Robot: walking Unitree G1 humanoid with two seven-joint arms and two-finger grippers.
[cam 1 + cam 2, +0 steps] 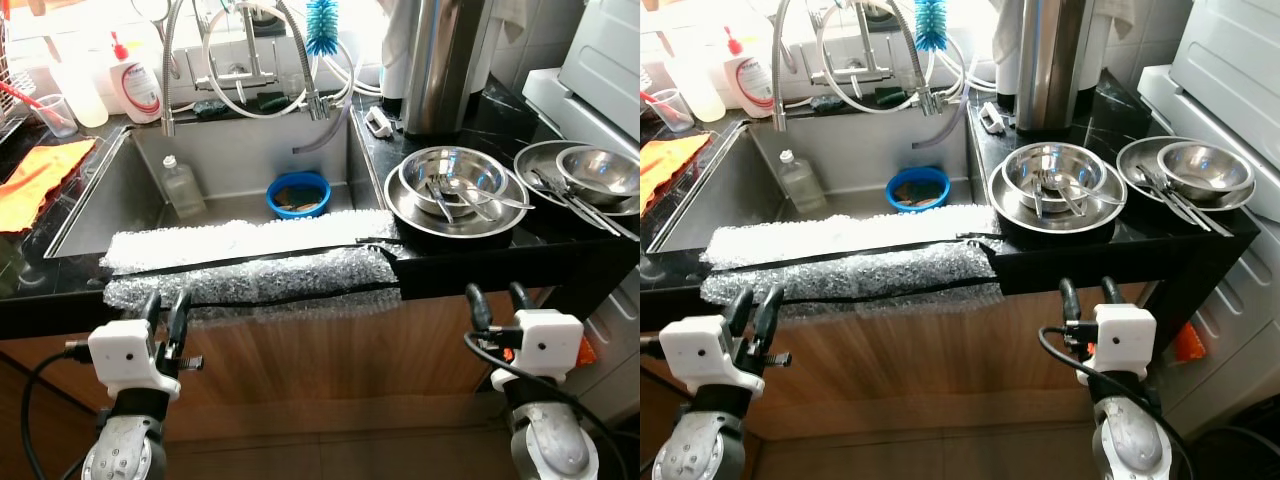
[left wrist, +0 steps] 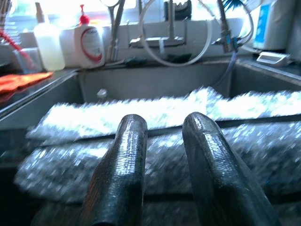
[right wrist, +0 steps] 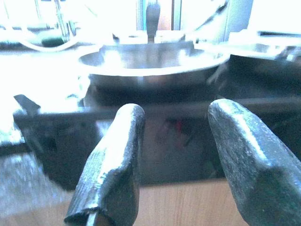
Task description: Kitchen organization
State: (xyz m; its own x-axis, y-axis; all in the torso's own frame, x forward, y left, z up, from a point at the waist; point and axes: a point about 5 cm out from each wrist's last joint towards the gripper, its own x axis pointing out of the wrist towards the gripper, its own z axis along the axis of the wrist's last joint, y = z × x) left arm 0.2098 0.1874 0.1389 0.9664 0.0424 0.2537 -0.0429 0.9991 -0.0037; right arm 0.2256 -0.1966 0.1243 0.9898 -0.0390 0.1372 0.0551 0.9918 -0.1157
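The left tool (image 1: 165,305) hangs at about 7 o'clock in the head view, just in front of the surface edge, its two black fingers (image 2: 124,165) slightly parted and holding nothing. The right tool (image 1: 497,298) sits at about 5 o'clock, below the front edge of the black surface (image 1: 500,258), fingers spread apart and empty.

Between the tools and the sink (image 1: 240,160) lies a strip of bubble wrap (image 1: 250,265), draped over the sink's front rim and down the wooden cabinet front (image 1: 330,350). From the left wrist view it lies straight ahead of the fingers, barring the way to the basin.

Inside the sink, a clear plastic bottle (image 1: 183,187) stands at about 10 o'clock and a blue bowl (image 1: 298,194) rests near 12 o'clock. Behind them, the faucet with looping hoses (image 1: 245,70) rises, with a blue brush (image 1: 322,27) up top. A white soap bottle with red cap (image 1: 135,80) stands at 11 o'clock, and an orange cloth (image 1: 35,180) lies at 9 o'clock.

On the surface at 2 o'clock, stacked steel bowls (image 1: 455,190) hold cutlery; the right wrist view faces them directly, above the surface's dark edge. Further right, a second steel bowl on a plate (image 1: 590,175) carries more utensils. A tall steel canister (image 1: 445,60) stands behind at 1 o'clock.
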